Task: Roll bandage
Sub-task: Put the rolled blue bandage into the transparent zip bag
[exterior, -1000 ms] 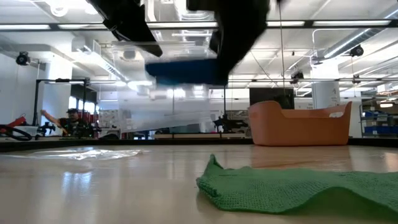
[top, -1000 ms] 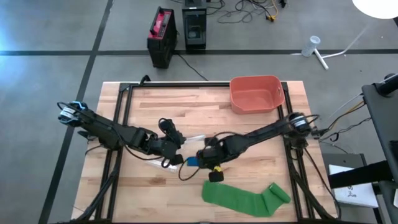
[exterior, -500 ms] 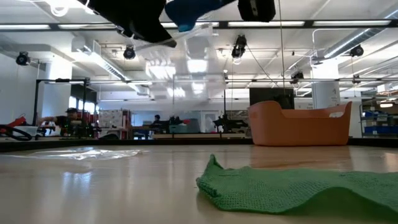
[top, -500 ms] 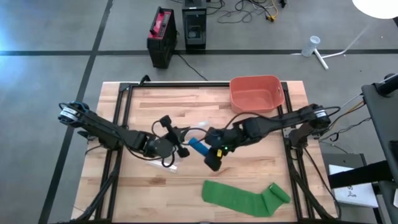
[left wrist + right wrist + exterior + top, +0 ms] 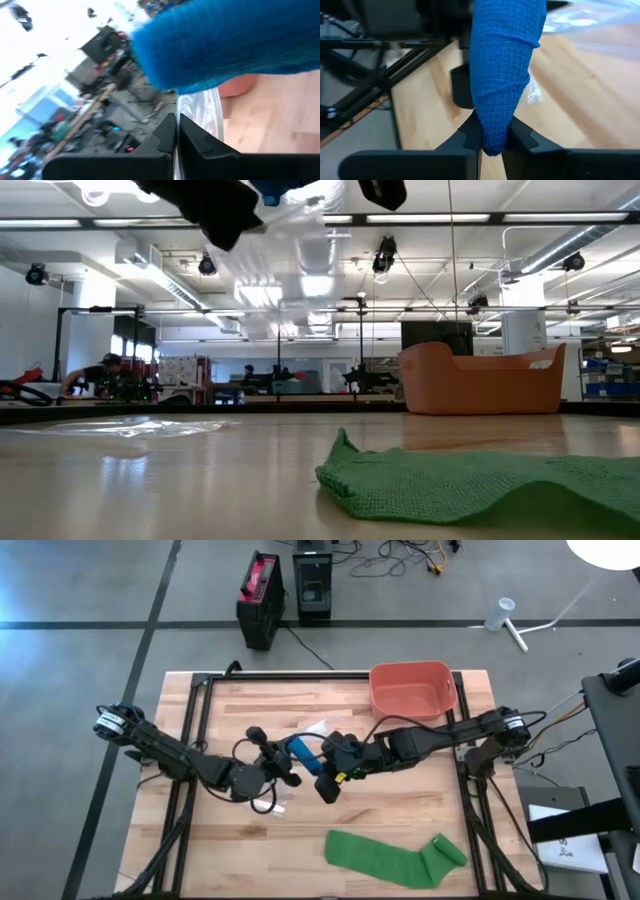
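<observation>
High view: two dark arms meet over the middle of the light wooden tabletop (image 5: 420, 815). The right tool (image 5: 312, 762) has its fingers pinched on one blue knitted bandage roll (image 5: 300, 753), held up off the wood; in the right wrist view the roll (image 5: 505, 65) stands out from between the two dark fingers (image 5: 520, 135), which grip its lower end. The left tool (image 5: 284, 766) sits just left of the roll with its fingers pressed together; in the left wrist view they close on a thin clear film (image 5: 197, 112), and the blue roll (image 5: 225, 42) fills the space just beyond them.

One crumpled sheet of clear plastic wrap (image 5: 318, 730) shows just beyond the roll, toward the far side. One green knitted bandage strip (image 5: 395, 858) lies loosely flattened near the front right edge, well apart from both tools; the low view shows it (image 5: 480, 480) resting on the wood. One salmon-coloured plastic tub (image 5: 412, 692) stands at the far right corner. Beyond the far edge, two dark boxes (image 5: 258, 600) stand on the floor.
</observation>
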`<action>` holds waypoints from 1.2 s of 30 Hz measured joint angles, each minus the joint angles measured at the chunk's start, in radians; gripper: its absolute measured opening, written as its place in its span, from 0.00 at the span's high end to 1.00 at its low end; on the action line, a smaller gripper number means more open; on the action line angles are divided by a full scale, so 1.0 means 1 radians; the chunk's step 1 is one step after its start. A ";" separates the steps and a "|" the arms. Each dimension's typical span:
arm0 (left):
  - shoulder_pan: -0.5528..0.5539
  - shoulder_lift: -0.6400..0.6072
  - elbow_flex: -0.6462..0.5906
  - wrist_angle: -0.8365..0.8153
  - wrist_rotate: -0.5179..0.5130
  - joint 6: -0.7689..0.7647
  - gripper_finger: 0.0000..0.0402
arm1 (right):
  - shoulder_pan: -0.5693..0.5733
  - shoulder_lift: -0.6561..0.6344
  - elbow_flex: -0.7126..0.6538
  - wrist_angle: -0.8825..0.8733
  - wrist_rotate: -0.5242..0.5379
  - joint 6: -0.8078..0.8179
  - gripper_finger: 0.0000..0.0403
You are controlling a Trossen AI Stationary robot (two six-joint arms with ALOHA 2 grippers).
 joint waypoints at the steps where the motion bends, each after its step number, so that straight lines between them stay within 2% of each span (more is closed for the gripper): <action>1: -0.011 -0.005 0.005 0.000 -0.024 0.012 1.00 | 0.001 -0.003 -0.001 -0.004 0.014 -0.004 0.91; 7: -0.045 -0.058 -0.005 0.000 -0.033 0.004 1.00 | 0.007 -0.012 -0.038 -0.033 0.008 -0.016 0.90; 10: -0.043 -0.075 -0.034 0.002 -0.007 -0.066 1.00 | 0.026 -0.012 -0.089 0.048 -0.007 -0.011 0.90; 12: -0.038 -0.076 -0.060 0.011 0.032 -0.101 1.00 | 0.035 -0.015 -0.141 0.144 -0.038 -0.011 0.91; 16: -0.037 -0.067 -0.122 0.104 0.044 -0.126 1.00 | 0.030 -0.017 -0.260 0.356 -0.074 -0.005 0.91; 23: -0.037 -0.067 -0.202 0.264 0.054 -0.158 1.00 | -0.011 -0.029 -0.488 0.952 -0.200 0.003 0.91; 27: -0.034 -0.067 -0.221 0.342 0.084 -0.147 1.00 | -0.057 -0.024 -0.617 1.227 -0.225 0.079 0.91; 32: 0.005 -0.067 -0.217 0.427 0.141 -0.075 1.00 | -0.098 0.008 -0.709 1.433 -0.277 0.166 0.91; 36: 0.052 -0.067 -0.183 0.445 0.212 -0.024 1.00 | -0.122 0.019 -0.717 1.501 -0.328 0.182 0.91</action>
